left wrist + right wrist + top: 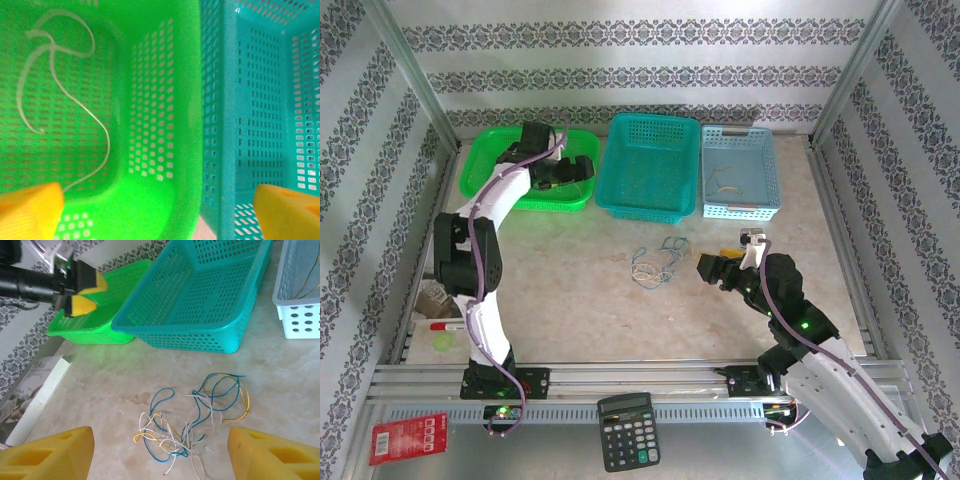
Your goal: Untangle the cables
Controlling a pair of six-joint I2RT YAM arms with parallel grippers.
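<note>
Your left hand [159, 212] sits open above the green basket [150, 100] where 1 whitish cable [107, 142] lies loose, likely sorted there; right hand [160, 455] open, poised to the right of the tangle [185, 430] on the tabletop [100, 390].

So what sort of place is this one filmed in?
Probably a robotics lab test cell: aluminium frame rails around a tabletop, wallpaper-printed backdrop panels, and a green basket, teal basket and pale-blue basket behind a cable tangle.

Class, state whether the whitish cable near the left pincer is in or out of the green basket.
In: the whitish cable lies loose on the green basket's perforated floor.
</note>
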